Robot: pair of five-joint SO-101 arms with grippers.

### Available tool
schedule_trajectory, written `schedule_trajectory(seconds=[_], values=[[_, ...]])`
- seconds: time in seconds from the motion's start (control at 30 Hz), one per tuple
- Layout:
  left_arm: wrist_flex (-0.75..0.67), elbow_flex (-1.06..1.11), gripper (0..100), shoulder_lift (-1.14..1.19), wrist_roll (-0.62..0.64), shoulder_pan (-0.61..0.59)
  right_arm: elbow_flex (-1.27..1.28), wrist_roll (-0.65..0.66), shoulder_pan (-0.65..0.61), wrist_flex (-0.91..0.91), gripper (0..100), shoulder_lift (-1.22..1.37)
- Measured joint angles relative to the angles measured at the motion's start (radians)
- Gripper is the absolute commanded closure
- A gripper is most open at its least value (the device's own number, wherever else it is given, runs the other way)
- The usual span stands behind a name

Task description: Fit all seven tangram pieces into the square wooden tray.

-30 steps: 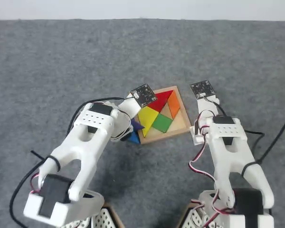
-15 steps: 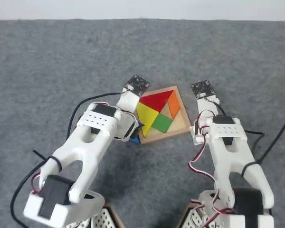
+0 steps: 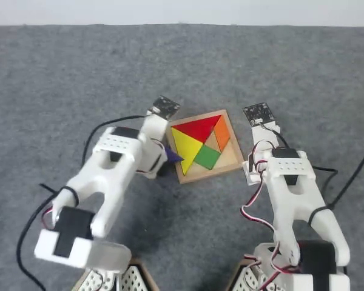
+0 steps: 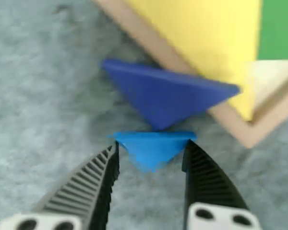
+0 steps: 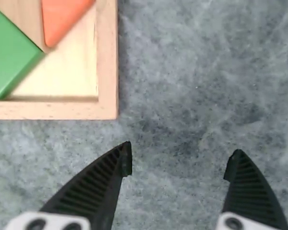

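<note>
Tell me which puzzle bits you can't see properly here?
- Light blue triangle: high view, tucked under the left arm.
- Dark blue triangle: high view, mostly behind that arm.
- Wooden tray: right wrist view, cut off by the picture edge.
- Yellow piece: left wrist view, blurred, cut off.

I'm driving this from afar, and it looks like a robotics lab bench: a table under grey felt [image 3: 79, 79], a plain white wall [image 3: 182, 12] behind, the left arm [image 3: 103, 182] and right arm [image 3: 297, 194] in white plastic with exposed wiring [image 3: 252, 203], loose black cables [image 3: 352, 176], and perforated base plates [image 3: 127, 280].
</note>
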Motion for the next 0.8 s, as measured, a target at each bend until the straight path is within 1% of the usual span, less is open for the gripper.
schedule_trajectory(seconds=[0.2,0.33,0.43,0.5,0.6,0.8], values=[[0.092,-0.064,79,0.026,-0.075,-0.117,0.0,0.0,0.0,0.0,68.8,0.0],[0.109,-0.097,79,0.026,-0.15,-0.152,0.0,0.0,0.0,0.0,68.8,0.0],[0.11,-0.147,79,0.026,-0.135,-0.184,0.0,0.0,0.0,0.0,68.8,0.0],[0.11,-0.181,79,0.026,-0.077,-0.186,0.0,0.0,0.0,0.0,68.8,0.0],[0.11,-0.209,79,0.026,-0.026,-0.143,0.0,0.0,0.0,0.0,68.8,0.0],[0.11,-0.209,79,0.028,0.009,0.029,0.0,0.0,0.0,0.0,68.8,0.0]])
